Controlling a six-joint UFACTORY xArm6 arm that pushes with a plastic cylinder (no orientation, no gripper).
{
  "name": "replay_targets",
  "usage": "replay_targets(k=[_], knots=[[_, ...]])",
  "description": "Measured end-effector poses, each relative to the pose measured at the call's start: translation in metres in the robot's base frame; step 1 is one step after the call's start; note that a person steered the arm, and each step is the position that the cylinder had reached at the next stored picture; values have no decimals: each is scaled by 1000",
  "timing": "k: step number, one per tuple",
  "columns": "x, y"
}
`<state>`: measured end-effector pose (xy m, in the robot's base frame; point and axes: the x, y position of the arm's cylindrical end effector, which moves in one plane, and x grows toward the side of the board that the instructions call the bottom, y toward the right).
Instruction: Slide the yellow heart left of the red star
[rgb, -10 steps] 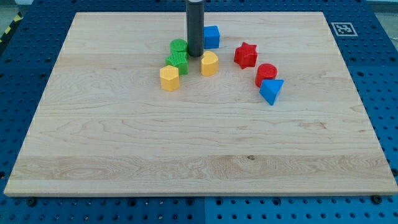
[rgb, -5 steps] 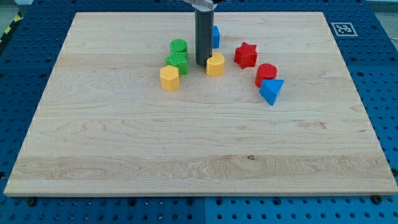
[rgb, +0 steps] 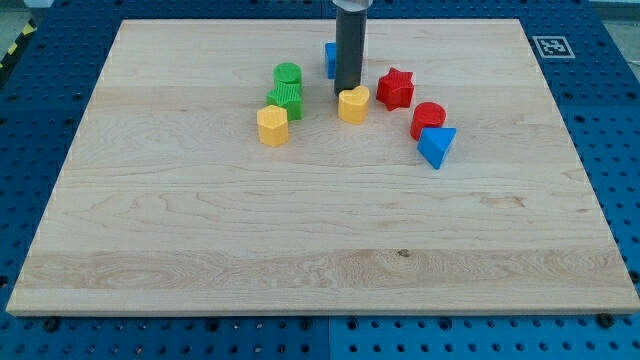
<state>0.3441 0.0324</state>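
The rod stands upright near the counter's (rgb: 120, 260) top edge, my tip (rgb: 346, 93) touching the yellow heart (rgb: 352, 105), just left of the red star (rgb: 395, 89); no fingers; a printed marker (rgb: 549, 46) sits at the top-right corner

The rod (rgb: 348, 45) meets a pale mount at its upper end, and the mount runs off the view's top edge. It hides most of the blue block (rgb: 329, 59) behind it; only a sliver shows at the rod's left, and its shape cannot be told. Whether the tip (rgb: 346, 93) touches the yellow heart (rgb: 353, 104) just below it cannot be told.
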Motion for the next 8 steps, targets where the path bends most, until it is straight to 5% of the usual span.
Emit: replay_targets(k=[8], knots=[[-11,-19]])
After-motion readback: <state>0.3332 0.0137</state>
